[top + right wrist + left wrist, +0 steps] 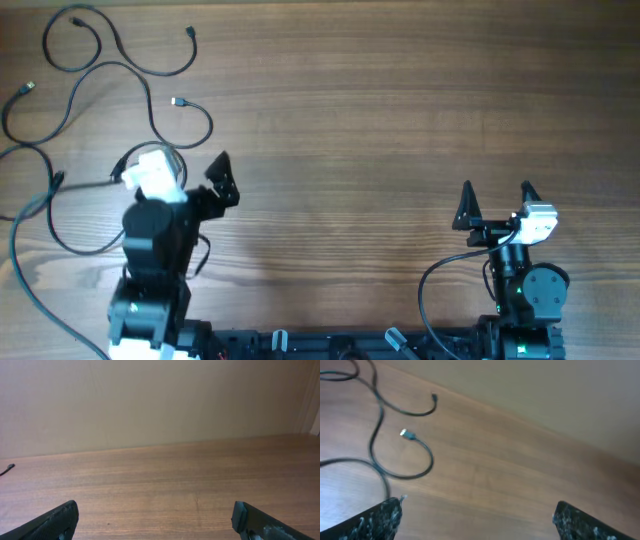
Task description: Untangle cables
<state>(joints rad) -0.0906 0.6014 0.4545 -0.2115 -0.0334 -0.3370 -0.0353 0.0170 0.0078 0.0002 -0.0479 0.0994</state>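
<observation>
- I see the cables (149,100) in loose black curves on the far-left part of the bench (380,120); they lie spread out rather than bundled, though several strands cross one another
- One strand ends in a dark plug (190,34) at the far side; another curls round to a silvery plug (408,435) that rests on the wood, apart from the other ends
- My left fingers (380,517) are spread wide with nothing between them; they sit at the near edge of the cable patch; in the left wrist view one strand runs right down beside the left-hand fingertip, and I cannot tell whether it touches
- The middle of the bench shows only wood grain
- My right fingers (466,205) are also spread and hold nothing; they are well above the bench on the right, well apart from the cables; the right wrist view catches just one dark cable end (7,467) at its far-left edge
</observation>
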